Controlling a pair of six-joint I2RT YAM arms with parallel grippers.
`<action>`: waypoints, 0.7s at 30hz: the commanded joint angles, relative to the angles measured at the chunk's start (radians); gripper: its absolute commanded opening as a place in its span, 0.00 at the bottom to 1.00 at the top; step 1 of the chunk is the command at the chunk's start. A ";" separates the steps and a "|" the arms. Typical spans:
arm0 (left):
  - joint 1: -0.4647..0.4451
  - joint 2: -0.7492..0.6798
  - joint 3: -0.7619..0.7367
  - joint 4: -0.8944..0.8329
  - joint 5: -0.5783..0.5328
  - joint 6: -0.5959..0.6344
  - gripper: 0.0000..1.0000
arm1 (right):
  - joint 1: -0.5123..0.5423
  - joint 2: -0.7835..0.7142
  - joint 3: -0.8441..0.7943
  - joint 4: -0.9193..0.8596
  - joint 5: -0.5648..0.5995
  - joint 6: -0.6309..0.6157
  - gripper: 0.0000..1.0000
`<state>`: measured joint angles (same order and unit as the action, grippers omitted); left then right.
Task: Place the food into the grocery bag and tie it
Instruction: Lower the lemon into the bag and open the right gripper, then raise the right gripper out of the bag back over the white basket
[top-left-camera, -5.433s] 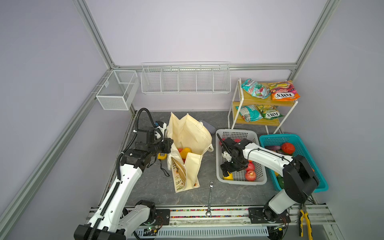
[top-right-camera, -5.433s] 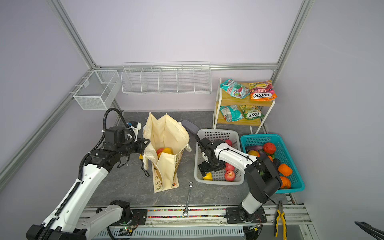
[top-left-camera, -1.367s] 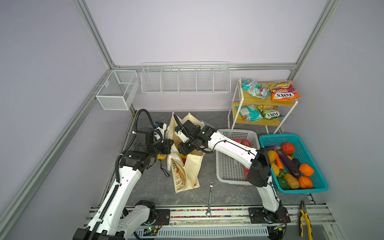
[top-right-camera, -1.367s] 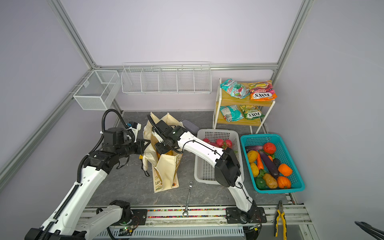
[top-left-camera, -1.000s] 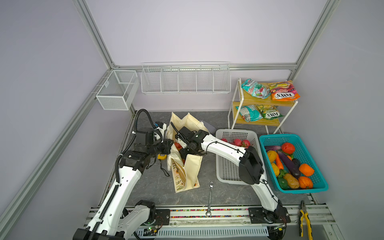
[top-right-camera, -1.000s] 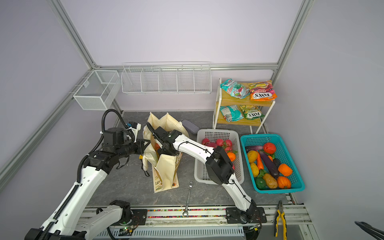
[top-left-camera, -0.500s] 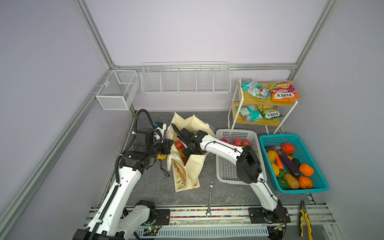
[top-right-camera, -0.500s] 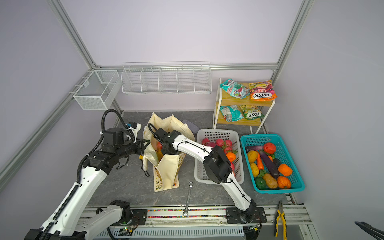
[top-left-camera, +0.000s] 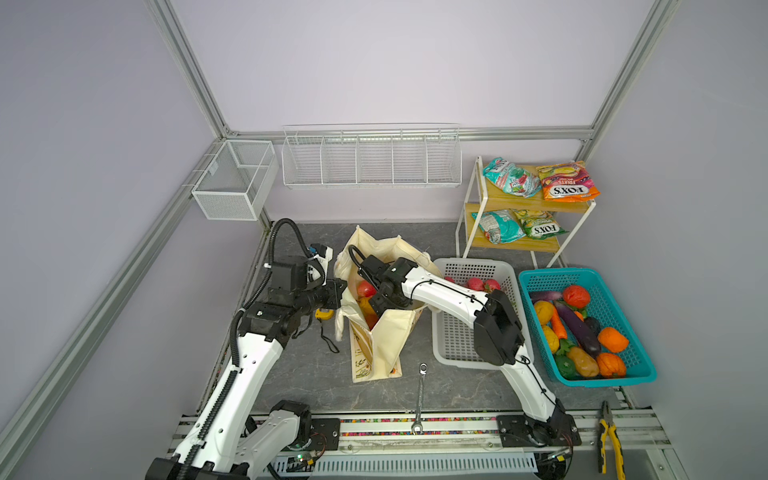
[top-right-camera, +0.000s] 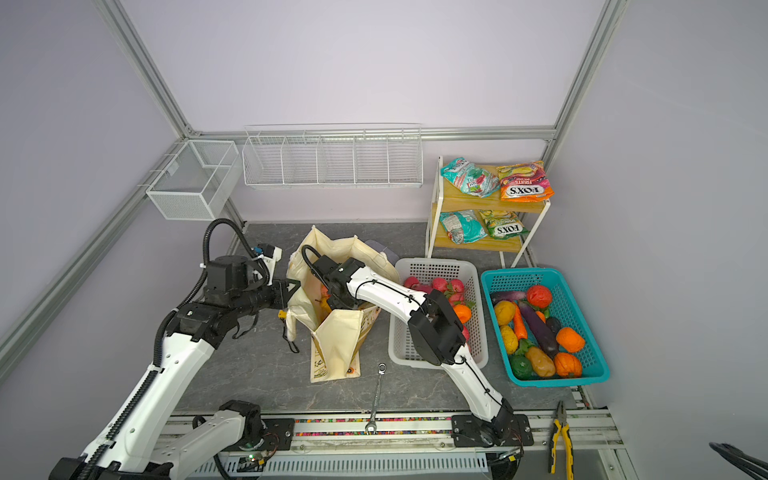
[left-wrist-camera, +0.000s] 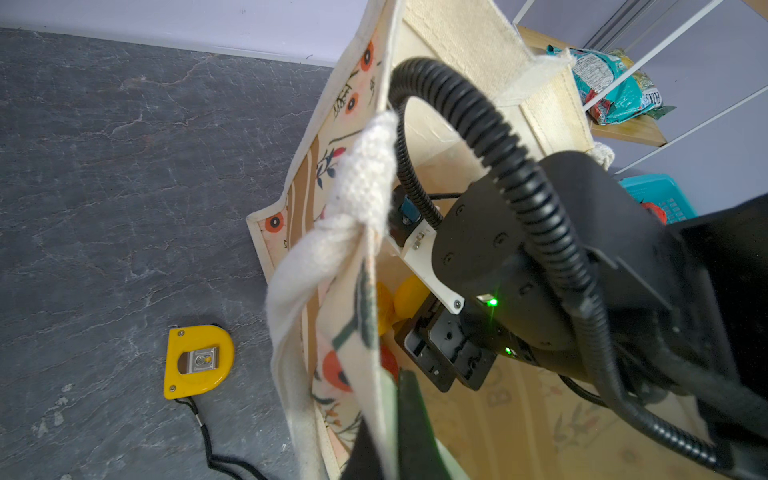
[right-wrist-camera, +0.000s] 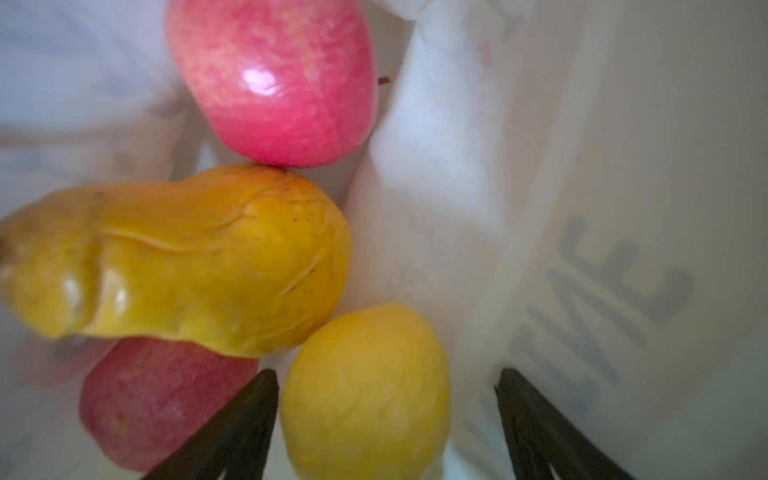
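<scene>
Right wrist: right gripper (right-wrist-camera: 384, 376) jaws spread inside cream canvas tote bag (right-wrist-camera: 561, 145), round yellow fruit (right-wrist-camera: 365, 407) between them, lower centre; left gripper (left-wrist-camera: 388, 432) pinches tote rim.

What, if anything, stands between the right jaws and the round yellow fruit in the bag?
Nothing visible. The yellow fruit lies bare between the open jaws of the right gripper, inside the bag. The long yellow piece and apples lie beside it.

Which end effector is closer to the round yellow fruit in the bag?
Right. The right end effector hangs open over the round yellow fruit inside the bag; the left end effector is shut on the bag's rim.
</scene>
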<state>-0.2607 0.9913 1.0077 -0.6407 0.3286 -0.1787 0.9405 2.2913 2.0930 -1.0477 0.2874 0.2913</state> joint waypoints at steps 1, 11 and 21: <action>0.006 -0.002 -0.001 0.033 -0.007 0.018 0.00 | -0.003 -0.036 0.043 -0.061 -0.015 0.005 0.95; 0.006 0.000 -0.004 0.030 -0.014 0.019 0.00 | 0.040 -0.137 0.186 -0.107 0.014 -0.016 0.88; 0.005 0.008 -0.004 0.033 -0.017 0.019 0.00 | 0.089 -0.306 0.264 -0.066 0.101 -0.009 0.88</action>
<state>-0.2607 0.9970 1.0077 -0.6407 0.3180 -0.1783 1.0191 2.0430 2.3398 -1.1202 0.3431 0.2874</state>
